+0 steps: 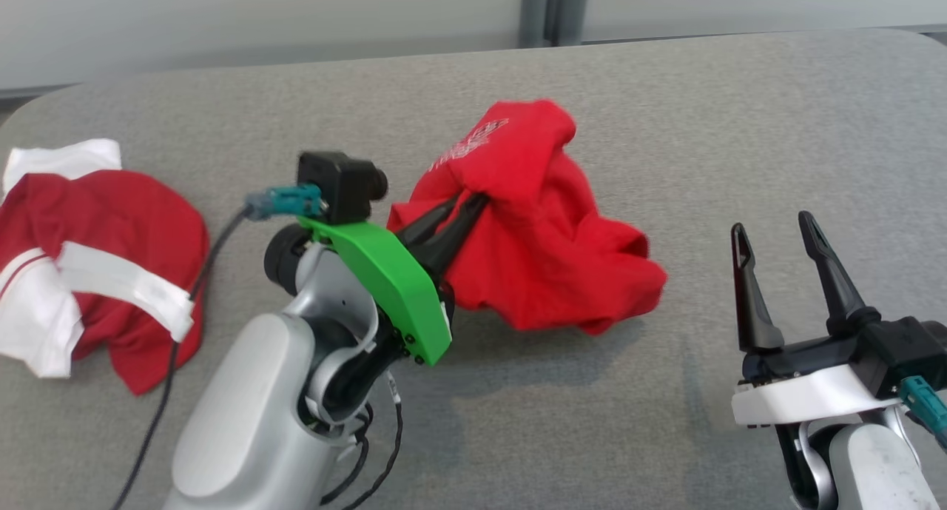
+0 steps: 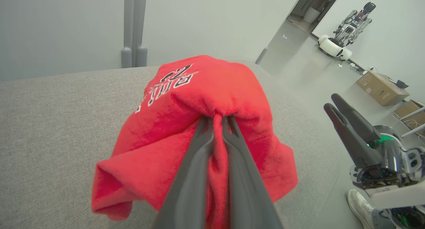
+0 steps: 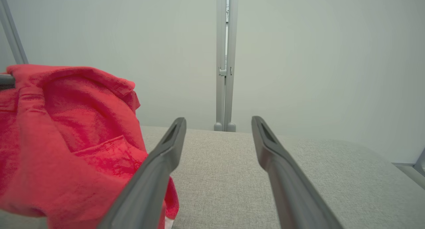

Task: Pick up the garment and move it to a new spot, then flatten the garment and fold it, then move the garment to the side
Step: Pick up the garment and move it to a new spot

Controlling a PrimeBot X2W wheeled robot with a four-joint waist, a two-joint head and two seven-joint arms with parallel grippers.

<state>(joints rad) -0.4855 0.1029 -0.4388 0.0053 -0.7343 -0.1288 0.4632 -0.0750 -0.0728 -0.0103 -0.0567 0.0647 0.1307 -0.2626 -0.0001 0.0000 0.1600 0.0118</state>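
A bright red garment with white lettering hangs bunched above the grey table, lifted at its left part. My left gripper is shut on a fold of it, and the left wrist view shows red cloth pinched between the two dark fingers. My right gripper stands open at the lower right, apart from the garment and holding nothing. In the right wrist view the garment hangs to the left of the open fingers.
A second dark red and white garment lies crumpled at the table's left edge. A grey post stands behind the table. Beyond the table's right side are a cardboard box, another robot and a shoe.
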